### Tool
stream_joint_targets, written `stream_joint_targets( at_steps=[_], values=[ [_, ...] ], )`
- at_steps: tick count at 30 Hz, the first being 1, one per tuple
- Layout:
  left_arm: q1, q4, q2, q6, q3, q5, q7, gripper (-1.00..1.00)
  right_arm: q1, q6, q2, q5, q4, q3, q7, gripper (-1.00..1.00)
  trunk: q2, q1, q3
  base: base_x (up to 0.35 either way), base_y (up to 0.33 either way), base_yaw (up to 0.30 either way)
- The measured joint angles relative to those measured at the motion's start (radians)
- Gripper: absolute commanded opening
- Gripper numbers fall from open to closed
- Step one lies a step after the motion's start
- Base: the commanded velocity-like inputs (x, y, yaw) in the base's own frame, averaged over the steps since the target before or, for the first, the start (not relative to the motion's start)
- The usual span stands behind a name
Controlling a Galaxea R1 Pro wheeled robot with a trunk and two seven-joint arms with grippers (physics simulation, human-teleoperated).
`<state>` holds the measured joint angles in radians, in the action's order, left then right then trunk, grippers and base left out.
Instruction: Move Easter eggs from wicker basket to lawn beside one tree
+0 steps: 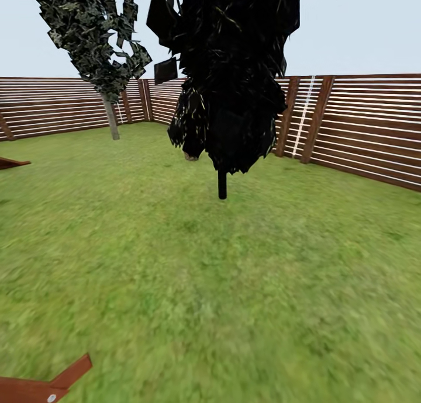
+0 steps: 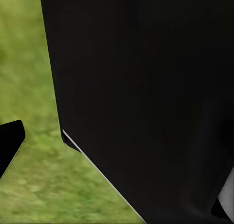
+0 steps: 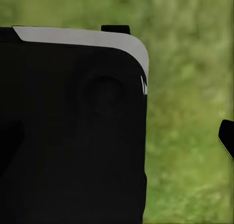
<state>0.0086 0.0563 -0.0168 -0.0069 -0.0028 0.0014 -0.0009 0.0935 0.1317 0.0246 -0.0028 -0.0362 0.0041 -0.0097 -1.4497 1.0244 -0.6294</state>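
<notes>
Head view: open lawn (image 1: 234, 286) runs to the slat fence (image 1: 362, 128) — a black thin-stemmed tree (image 1: 222, 184) stands mid-way, the grey-trunked tree (image 1: 111, 120) far left by the fence, with dark angular leaves. Wrist views: black robot body (image 2: 146, 97) over grass — whether either pincer is spread cannot be told.

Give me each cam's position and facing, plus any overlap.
Head: on the robot's head, facing forward over the lawn to a thin-stemmed dark tree, a pale-trunked tree and the fence.
Left wrist: by the left gripper, facing grass past a black robot part.
Right wrist: same, grass, black robot part.
Shared: grass.
</notes>
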Motion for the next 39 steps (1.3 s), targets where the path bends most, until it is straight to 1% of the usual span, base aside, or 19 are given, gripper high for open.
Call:
stream_joint_targets(
  at_steps=[21,25,39],
  values=[
    [0.0,0.0,0.0,0.0,0.0,0.0,0.0,1.0,0.0,0.0,0.003,0.003,0.0,0.001,0.001,1.0,0.0,0.0,0.0,0.339,0.0,0.007],
    [0.0,0.0,0.0,0.0,0.0,0.0,0.0,1.0,0.0,0.0,0.003,0.004,0.0,0.001,0.001,1.0,0.0,0.0,0.0,0.339,0.0,0.203],
    [0.0,0.0,0.0,0.0,0.0,0.0,0.0,1.0,0.0,0.0,0.002,0.004,0.0,0.001,0.001,1.0,0.0,0.0,0.0,0.339,0.0,0.285]
  ],
)
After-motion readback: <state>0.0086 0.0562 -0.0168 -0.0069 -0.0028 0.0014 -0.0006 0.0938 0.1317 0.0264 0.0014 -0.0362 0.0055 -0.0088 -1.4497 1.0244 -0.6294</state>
